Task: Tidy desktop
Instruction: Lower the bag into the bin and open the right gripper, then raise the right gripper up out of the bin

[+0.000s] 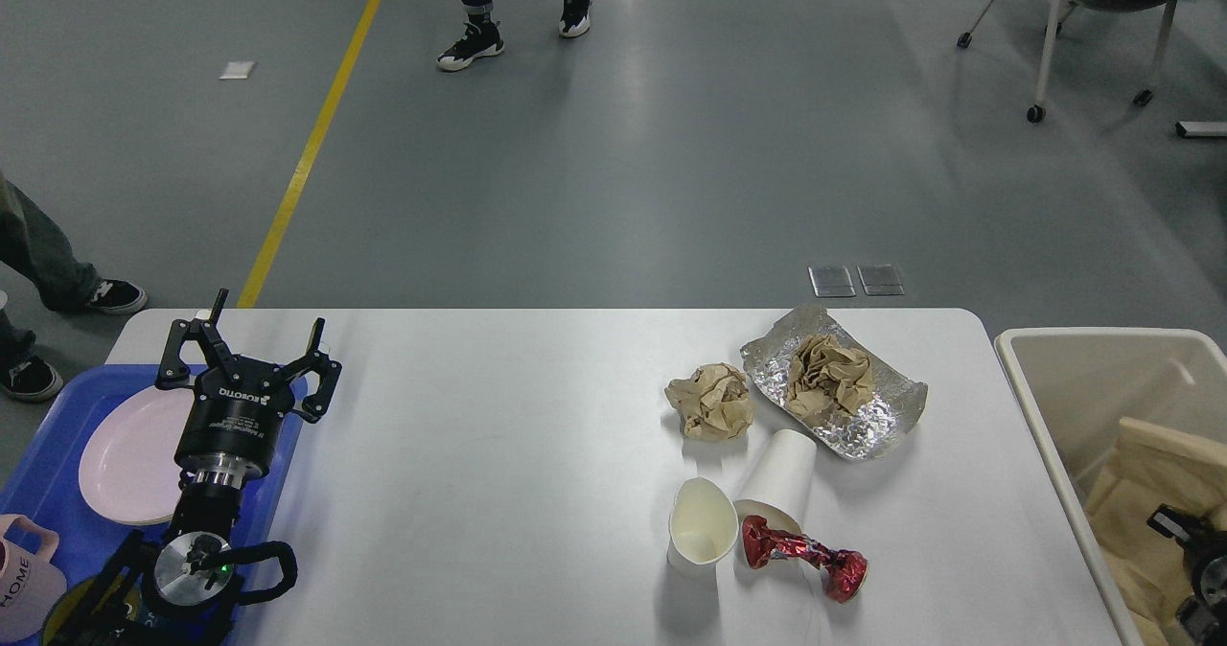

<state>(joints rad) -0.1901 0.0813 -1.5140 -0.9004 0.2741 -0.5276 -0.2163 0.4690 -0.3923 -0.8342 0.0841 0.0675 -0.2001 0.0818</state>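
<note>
Desktop [498, 454], smooth matte white, holds crinkled foil [882, 426].

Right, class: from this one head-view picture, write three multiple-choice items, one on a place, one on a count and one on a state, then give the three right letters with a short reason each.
1. Where does the pink plate lie?
A. on the blue tray
B. in the beige bin
C. on the foil sheet

2. How many white paper cups are on the desktop?
A. one
B. two
C. four

3. How do the fingers of the left gripper stand?
A. closed on a cup
C. spread apart, holding nothing
B. closed on the plate

Answers:
1 A: the plate rests inside the tray at the left edge.
2 B: one tipped cup and one upright cup are beside the red wrapper.
3 C: there is a clear gap between the fingers and nothing in it.
</note>
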